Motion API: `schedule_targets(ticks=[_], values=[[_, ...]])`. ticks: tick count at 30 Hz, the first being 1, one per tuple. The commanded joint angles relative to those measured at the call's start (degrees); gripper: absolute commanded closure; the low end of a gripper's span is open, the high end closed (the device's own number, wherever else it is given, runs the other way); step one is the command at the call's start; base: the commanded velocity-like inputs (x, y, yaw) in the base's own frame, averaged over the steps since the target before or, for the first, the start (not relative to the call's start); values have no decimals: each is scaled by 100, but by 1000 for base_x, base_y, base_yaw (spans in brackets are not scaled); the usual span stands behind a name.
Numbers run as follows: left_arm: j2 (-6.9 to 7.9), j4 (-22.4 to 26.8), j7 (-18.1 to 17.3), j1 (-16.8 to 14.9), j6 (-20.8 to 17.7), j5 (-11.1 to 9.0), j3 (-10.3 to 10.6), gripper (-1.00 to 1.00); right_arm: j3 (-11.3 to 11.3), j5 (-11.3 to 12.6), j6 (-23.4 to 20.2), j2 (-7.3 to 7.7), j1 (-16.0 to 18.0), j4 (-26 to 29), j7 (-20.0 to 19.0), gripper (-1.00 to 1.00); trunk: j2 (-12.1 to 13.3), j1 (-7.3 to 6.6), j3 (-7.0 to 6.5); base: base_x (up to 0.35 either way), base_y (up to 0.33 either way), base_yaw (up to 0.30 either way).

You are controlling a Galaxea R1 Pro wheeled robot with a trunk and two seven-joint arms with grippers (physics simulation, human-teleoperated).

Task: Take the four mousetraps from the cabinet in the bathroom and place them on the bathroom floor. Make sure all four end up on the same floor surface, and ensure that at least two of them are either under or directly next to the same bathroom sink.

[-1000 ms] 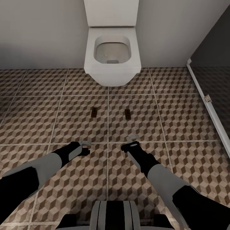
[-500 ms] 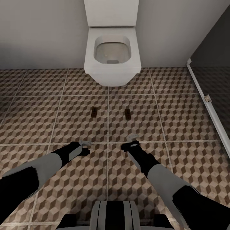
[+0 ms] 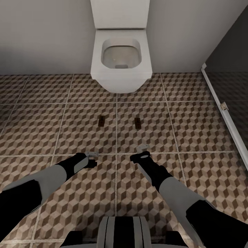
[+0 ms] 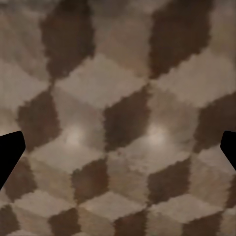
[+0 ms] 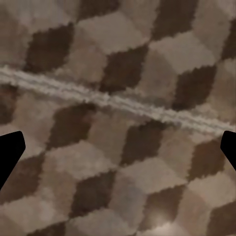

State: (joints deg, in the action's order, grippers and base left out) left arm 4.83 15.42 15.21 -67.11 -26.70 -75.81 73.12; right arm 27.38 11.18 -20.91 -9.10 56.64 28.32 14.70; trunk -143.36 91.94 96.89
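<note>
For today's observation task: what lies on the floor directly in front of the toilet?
Two mousetraps lie flat on the patterned bathroom floor, apart, before the toilet. The floor beneath its bowl is covered.

Two mousetraps [image 3: 102, 121] [image 3: 137, 123] lie apart on bathroom floor [image 3: 199, 131], seemingly flat, before toilet [image 3: 121, 58]

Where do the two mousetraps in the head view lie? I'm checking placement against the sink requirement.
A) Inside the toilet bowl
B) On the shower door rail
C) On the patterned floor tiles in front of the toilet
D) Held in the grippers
C: both mousetraps lie flat on the bathroom floor just in front of the toilet, apart from both grippers; no sink is in view.
</note>
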Motion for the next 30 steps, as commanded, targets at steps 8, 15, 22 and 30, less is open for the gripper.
schedule_targets(ticks=[8, 15, 22, 30], values=[[7, 23, 55, -4, -13, -65, 36, -100, 40, 58, -19, 3, 5, 7, 52, -100, -1, -1, 3, 0, 0, 0], [2, 23, 60, -4, -16, -66, 31, -100, 39, 62, -19, -3, 5, 7, 51, -100, -1, -1, 3, 0, 0, 0], [1, 23, 64, -4, -19, -66, 28, -100, 53, 68, -19, -17, 5, 7, 52, -100, -1, -1, 3, 0, 0, 0], [0, 16, 70, -4, -19, -66, 27, -100, 59, 69, -18, -32, 5, 5, 51, -100, -1, -1, 3, 0, 0, 0]])
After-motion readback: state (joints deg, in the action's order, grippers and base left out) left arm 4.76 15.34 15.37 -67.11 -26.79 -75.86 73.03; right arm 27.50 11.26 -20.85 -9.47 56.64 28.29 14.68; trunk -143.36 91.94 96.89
